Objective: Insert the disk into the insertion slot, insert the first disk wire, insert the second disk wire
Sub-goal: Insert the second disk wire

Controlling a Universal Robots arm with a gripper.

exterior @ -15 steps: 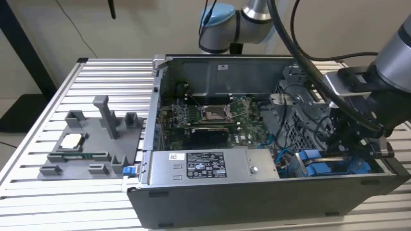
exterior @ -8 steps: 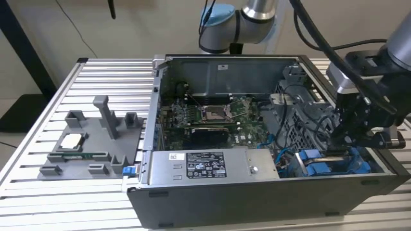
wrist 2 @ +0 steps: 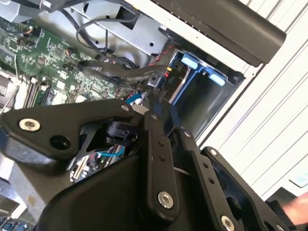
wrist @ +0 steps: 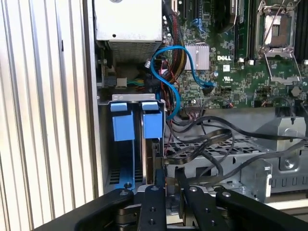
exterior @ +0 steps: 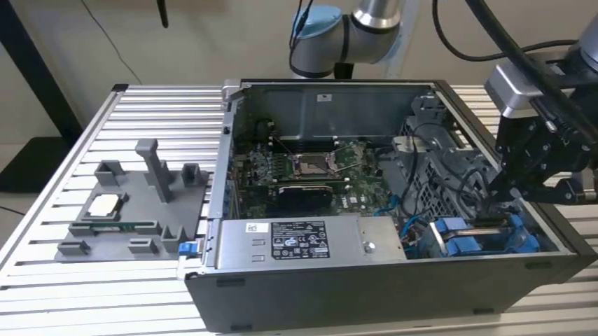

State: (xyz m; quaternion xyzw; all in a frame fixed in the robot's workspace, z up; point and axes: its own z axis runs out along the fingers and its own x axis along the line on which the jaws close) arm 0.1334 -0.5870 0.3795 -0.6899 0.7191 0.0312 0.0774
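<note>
So as far as we can tell the disk (wrist: 153,149) is already standing on edge in the insertion slot (wrist: 122,159), right under the hand (wrist: 166,180), blue tabs up. Our hand looks pinched on a dark cable connector (wrist: 169,169) at the drive's edge, just above the bay, so we'd guess we're on a wire step. Whether either wire is actually plugged in, we can't tell. Power supply box (exterior: 309,241) sits well off to the side.
</note>
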